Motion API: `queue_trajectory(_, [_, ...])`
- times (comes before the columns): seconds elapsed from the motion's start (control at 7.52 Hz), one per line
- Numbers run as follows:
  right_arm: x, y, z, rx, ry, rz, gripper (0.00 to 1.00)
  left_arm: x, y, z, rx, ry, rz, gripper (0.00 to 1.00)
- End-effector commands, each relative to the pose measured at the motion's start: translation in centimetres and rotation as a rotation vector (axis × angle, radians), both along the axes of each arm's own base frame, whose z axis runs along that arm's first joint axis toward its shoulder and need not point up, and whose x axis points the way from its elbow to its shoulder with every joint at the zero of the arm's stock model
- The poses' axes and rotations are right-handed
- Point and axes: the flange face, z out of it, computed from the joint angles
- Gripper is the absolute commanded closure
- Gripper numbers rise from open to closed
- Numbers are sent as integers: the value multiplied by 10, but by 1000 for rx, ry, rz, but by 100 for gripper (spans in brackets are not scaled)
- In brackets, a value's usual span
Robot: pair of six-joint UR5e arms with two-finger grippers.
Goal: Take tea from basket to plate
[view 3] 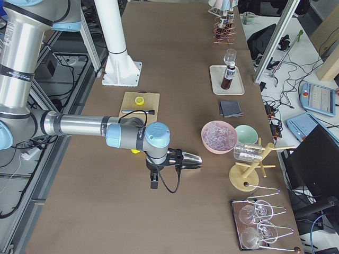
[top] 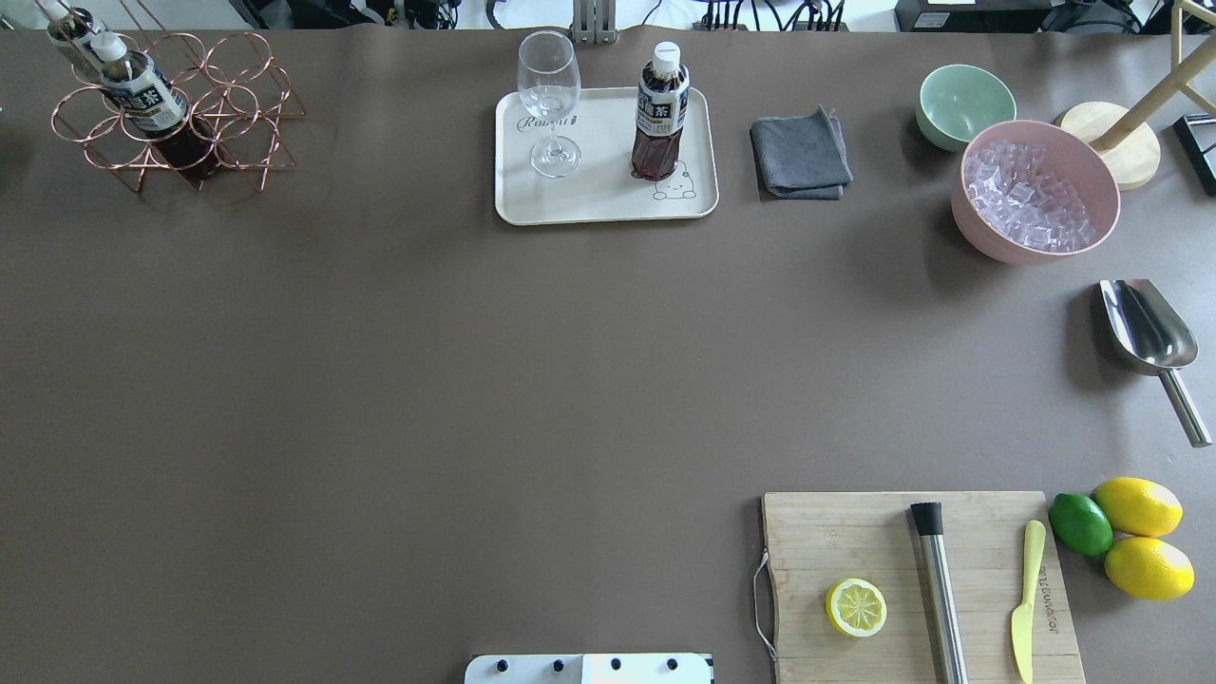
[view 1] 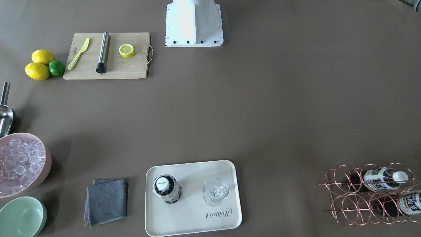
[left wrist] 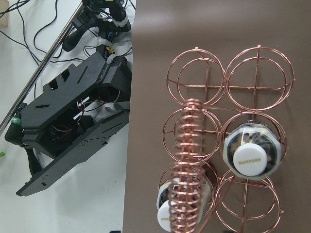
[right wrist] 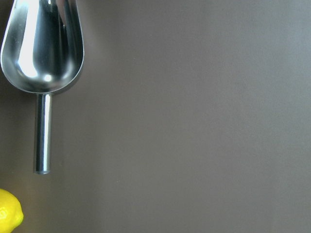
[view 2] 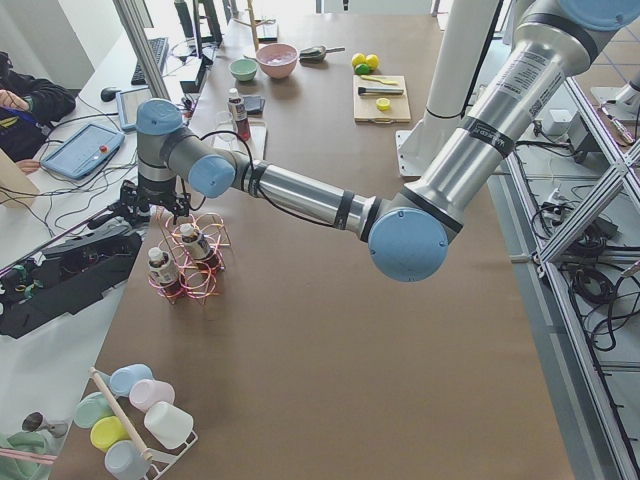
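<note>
The left arm (view 2: 300,195) is holding the left gripper (view 2: 160,208) above the basket (left wrist: 259,88); its jaws, and the right gripper's (view 3: 154,180), are parted. One tea (top: 659,114) is standing on the plate (top: 598,195); two are sitting in basket rings. Descending fingers risk snagging the coiled handle (left wrist: 188,155) and dragging the basket.

We see the left arm (view 2: 300,195) and right arm (view 3: 79,126): silver tubing, pale-blue joint caps (view 2: 408,245), black cables (view 3: 170,185), white bolted base (view 1: 194,26).
</note>
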Motion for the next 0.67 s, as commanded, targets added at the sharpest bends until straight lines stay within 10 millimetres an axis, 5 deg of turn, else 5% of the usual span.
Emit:
queue_trajectory(0.0, [0, 0, 1, -3, 1, 0, 0, 1, 0, -2, 1, 2, 2, 2])
queue_trajectory(0.27, [0, 0, 5, -10, 1, 1, 0, -7, 2, -11, 14, 5, -9, 2])
queue_trajectory(0.53, [0, 1, 9, -19, -1, 1, 0, -39, 41, -15, -14, 64, -115, 2])
